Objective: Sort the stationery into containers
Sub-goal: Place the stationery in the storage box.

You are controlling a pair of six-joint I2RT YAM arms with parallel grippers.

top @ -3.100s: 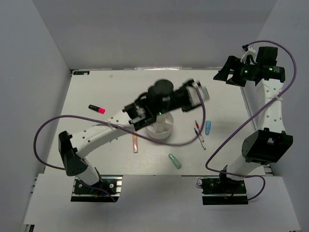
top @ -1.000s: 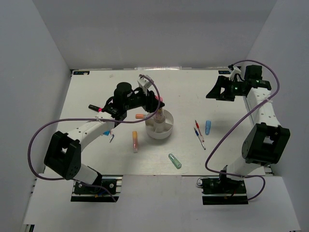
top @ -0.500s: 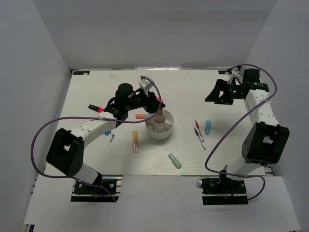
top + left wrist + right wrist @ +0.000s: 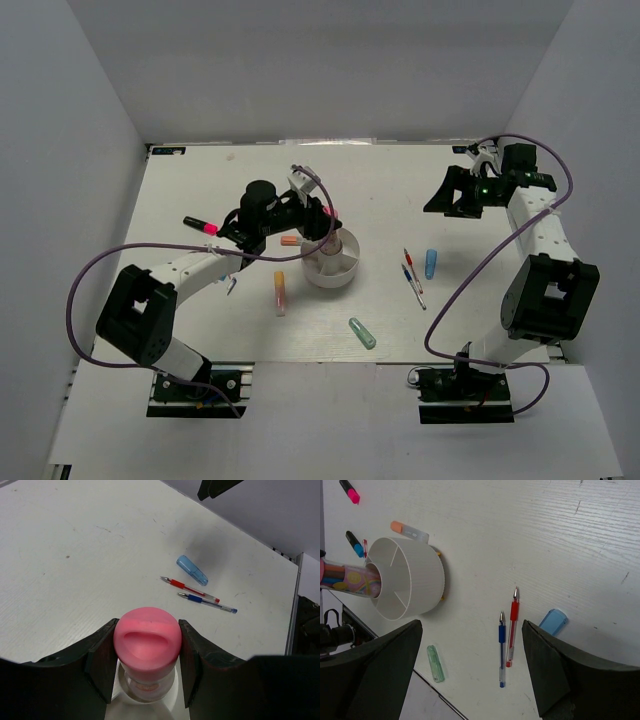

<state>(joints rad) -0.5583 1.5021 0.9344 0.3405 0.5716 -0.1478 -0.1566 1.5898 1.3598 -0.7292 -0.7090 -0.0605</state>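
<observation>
You have a white ribbed cup (image 4: 415, 575), a pink-capped tube of coloured pencils with a pink, orange, yellow and blue pattern, a red pen (image 4: 512, 625), a blue pen (image 4: 501, 647), a pale blue highlighter (image 4: 552, 621) and a mint-green highlighter (image 4: 435, 663).

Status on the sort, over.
Left end effector shut on pink-capped tube of coloured pencils, over centre of white cup. Right end effector open, hovering. Orange highlighter beside cup.

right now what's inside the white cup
In the white cup, a pink-capped tube of coloured pencils stands in the central well, held by the left gripper. Outer compartments look empty; the well's bottom is hidden.
</observation>
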